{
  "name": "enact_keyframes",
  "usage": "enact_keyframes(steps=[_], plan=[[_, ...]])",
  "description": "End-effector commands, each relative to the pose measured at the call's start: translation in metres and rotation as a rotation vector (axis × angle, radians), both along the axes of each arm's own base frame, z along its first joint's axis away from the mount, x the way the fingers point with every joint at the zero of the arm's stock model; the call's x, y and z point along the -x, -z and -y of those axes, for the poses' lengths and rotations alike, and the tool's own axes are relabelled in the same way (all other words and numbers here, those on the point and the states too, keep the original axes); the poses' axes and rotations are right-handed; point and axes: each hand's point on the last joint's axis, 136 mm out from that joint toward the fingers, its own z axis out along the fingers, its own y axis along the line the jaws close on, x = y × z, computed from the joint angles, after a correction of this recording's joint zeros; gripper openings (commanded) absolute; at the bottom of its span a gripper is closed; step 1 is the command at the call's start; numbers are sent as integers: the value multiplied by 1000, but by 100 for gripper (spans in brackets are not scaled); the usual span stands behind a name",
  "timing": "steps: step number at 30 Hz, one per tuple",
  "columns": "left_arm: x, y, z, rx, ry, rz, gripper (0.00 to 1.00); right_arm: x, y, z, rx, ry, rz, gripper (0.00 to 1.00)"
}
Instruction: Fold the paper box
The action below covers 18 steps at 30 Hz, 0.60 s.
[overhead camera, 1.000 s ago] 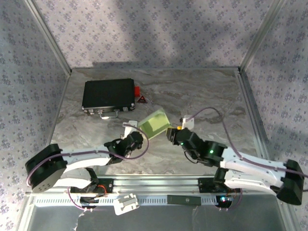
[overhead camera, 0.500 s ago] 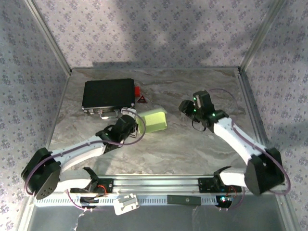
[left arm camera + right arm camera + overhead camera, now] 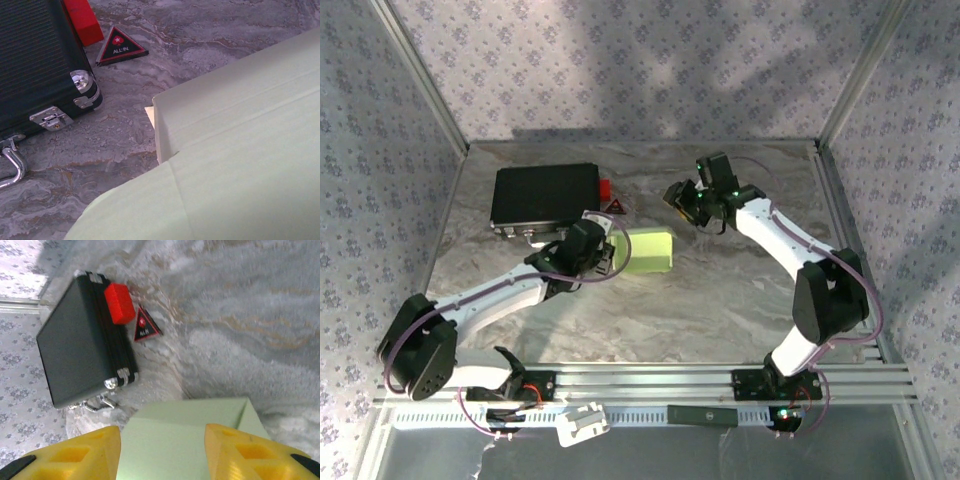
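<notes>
Top external: paper box is held above the table near the black case; left gripper pinches its end, probably steadying it, while right gripper hangs open beyond

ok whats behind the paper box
Behind the paper box: a black triangular ALL IN tag, a red block and the black case. The tabletop beneath the box is covered.

Box is held above mid table; case behind-left; block and triangle just right of case, triangle nearer the box.
</notes>
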Motion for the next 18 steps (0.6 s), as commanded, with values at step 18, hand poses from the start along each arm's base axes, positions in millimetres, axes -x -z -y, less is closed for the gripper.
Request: enact_keyframes(steps=[18], plan=[[-15, -14, 10, 119, -131, -22, 3, 40, 36, -15, -54, 9, -134, 40]])
